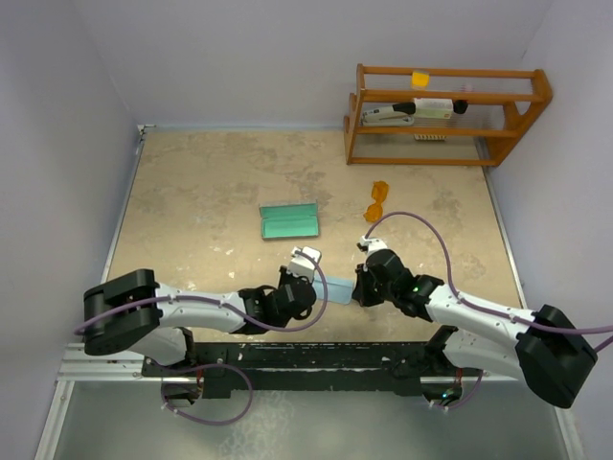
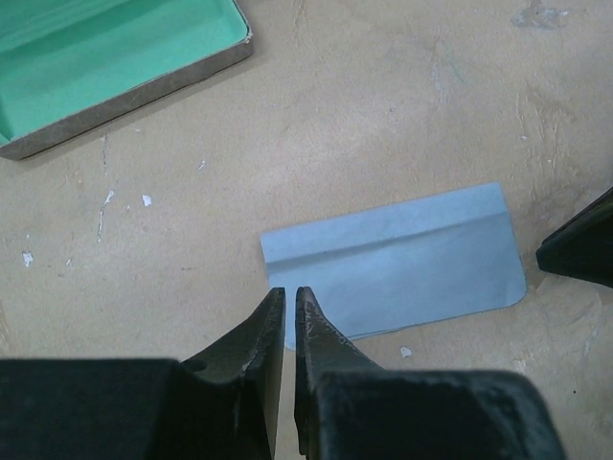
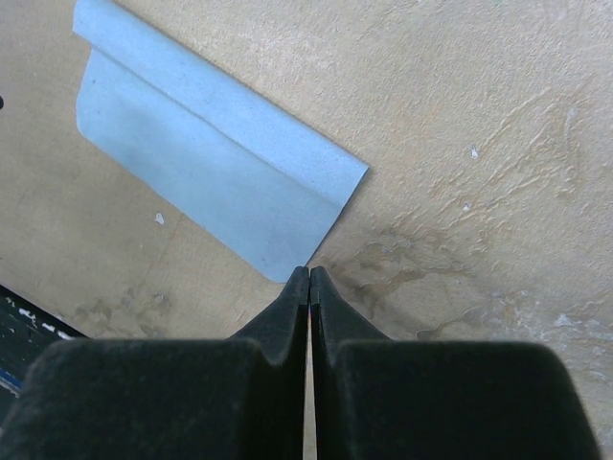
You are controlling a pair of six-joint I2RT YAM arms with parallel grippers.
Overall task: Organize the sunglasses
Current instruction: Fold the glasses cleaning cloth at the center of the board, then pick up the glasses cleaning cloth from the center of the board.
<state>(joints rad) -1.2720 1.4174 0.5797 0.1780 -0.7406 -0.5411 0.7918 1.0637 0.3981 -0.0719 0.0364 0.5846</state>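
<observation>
Just near the wooden rack, small, thin-framed orange-amber sunglasses.

My left arm: stretched low from its base toward the middle, elbow bent. My left tool: jaws drawn nearly together — a thin slit between the tips. My right arm: reaching in low from the opposite side. My right tool: jaws pressed tight — tips touching, angled downward.
</observation>
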